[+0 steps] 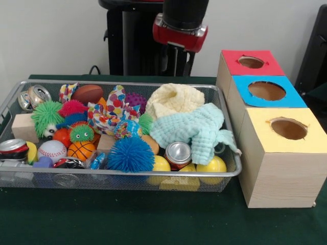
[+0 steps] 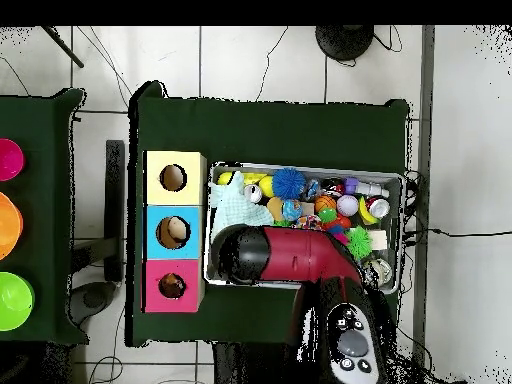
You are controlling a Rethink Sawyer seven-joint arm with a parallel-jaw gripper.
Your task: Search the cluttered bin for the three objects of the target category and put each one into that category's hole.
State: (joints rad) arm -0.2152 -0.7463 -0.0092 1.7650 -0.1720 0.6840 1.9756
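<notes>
The wire mesh bin (image 1: 231,133) lies on the green table, full of clutter. In it are a mint cloth (image 1: 196,130), a cream cloth (image 1: 175,99), drink cans (image 1: 178,153), a baseball (image 1: 51,150), a small basketball (image 1: 81,150), a blue spiky ball (image 1: 130,154), yellow balls (image 1: 212,166) and a wooden block (image 1: 24,127). Three wooden boxes with holes stand beside it: red top (image 1: 253,62), blue top (image 1: 266,91), yellow top (image 1: 288,128). My gripper (image 1: 180,58) hangs above the bin's far edge, dark against the pedestal. In the overhead view the arm (image 2: 290,255) covers it.
The bin (image 2: 300,167) and the boxes (image 2: 173,232) fill most of the green table. A second green table at the overhead view's left edge holds pink (image 2: 8,158), orange (image 2: 8,224) and green (image 2: 14,300) bowls. The black pedestal (image 1: 127,41) stands behind the bin.
</notes>
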